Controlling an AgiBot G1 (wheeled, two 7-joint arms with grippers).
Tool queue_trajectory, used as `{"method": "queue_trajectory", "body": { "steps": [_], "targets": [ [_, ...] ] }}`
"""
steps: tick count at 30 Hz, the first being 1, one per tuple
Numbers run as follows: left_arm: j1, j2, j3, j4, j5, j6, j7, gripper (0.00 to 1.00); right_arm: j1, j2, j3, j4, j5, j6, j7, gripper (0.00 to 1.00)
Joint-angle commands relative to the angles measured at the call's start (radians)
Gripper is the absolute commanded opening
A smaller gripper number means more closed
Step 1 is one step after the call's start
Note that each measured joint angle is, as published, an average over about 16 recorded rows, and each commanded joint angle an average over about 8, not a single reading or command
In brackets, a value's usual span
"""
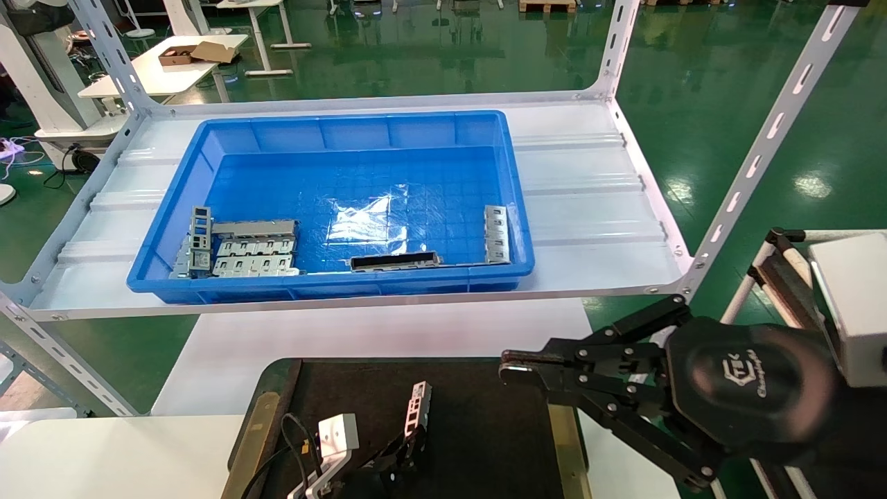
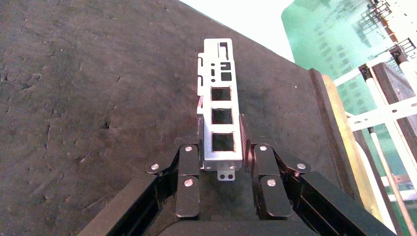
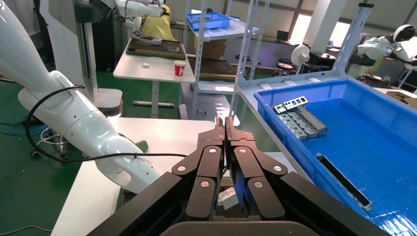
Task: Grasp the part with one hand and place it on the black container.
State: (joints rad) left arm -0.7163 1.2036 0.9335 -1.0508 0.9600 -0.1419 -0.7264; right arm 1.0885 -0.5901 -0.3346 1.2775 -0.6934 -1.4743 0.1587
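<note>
Silver-grey part [image 1: 418, 409] sits low centre of the head view, clamped at its lower end by the left gripper [image 1: 405, 443], fingers closed on both long edges. Left wrist view confirms: part [image 2: 220, 108] runs lengthwise out from between the fingers [image 2: 188, 160], cut-outs facing the camera, over the matt surface of the black container [image 2: 88, 98]. Cannot tell whether its far end touches the tray. Container [image 1: 485, 443] fills the bottom centre of the head view, brass strip along each side. Right gripper [image 1: 516, 367] hangs at lower right, over the tray's right edge, fingers pressed together, holding nothing; same in its wrist view [image 3: 225, 129]. Blue bin [image 1: 332, 135] sits on the shelf [image 1: 589, 208] in the upper half, with grey plates [image 1: 253, 249] in its lower left corner and a black-faced bar [image 1: 395, 261] at its near wall.
</note>
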Motion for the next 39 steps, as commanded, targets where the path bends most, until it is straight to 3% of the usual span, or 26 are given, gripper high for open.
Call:
{"method": "queue_trajectory", "body": {
  "steps": [1,13,22,31,39],
  "targets": [
    [-0.004,-0.002,0.012,-0.001,-0.014,-0.005,0.000,1.00,0.000,0.000,0.000,0.000,0.000,0.000,0.000,1.00],
    [-0.030,-0.033,0.068,-0.039,-0.083,-0.033,0.009,1.00,0.000,0.000,0.000,0.000,0.000,0.000,0.000,1.00],
    [-0.030,-0.157,0.062,-0.187,-0.086,0.047,0.011,1.00,0.000,0.000,-0.001,0.000,0.000,0.000,0.000,1.00],
    [-0.005,-0.311,-0.034,-0.291,-0.072,0.249,0.036,1.00,0.000,0.000,-0.001,0.000,0.001,0.000,0.000,1.00],
    [0.034,-0.411,-0.190,-0.284,-0.115,0.523,0.187,1.00,0.000,0.000,-0.001,0.000,0.001,0.000,0.000,1.00]
  ]
}}
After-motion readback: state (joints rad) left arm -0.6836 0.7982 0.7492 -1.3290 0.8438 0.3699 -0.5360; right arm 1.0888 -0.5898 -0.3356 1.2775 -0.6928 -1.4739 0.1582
